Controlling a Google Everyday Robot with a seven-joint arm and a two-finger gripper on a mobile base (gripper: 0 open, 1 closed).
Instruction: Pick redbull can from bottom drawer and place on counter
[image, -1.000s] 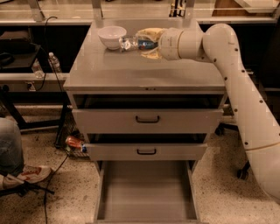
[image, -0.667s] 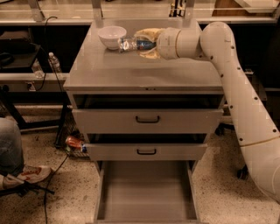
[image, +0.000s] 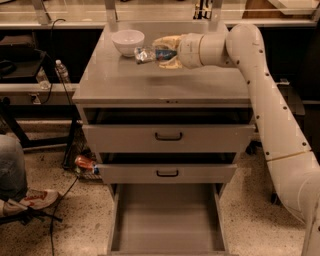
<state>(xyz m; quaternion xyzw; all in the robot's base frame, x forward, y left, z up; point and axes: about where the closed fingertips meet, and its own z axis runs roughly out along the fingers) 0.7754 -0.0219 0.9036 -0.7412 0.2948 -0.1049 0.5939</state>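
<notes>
The redbull can, silver with a blue patch, lies sideways in my gripper, just over the back of the counter. The tan fingers are opening around the can's right part, and its left end sticks out toward a white bowl. My white arm reaches in from the right. I cannot tell whether the can touches the counter. The bottom drawer is pulled fully out below, and its grey floor holds nothing.
A white bowl stands at the counter's back left, close to the can. The two upper drawers with black handles stand slightly ajar. An orange-red can lies on the floor at the left. A water bottle and a person's shoe are further left.
The gripper with the can has shifted slightly left toward the bowl. Nothing else has moved.
</notes>
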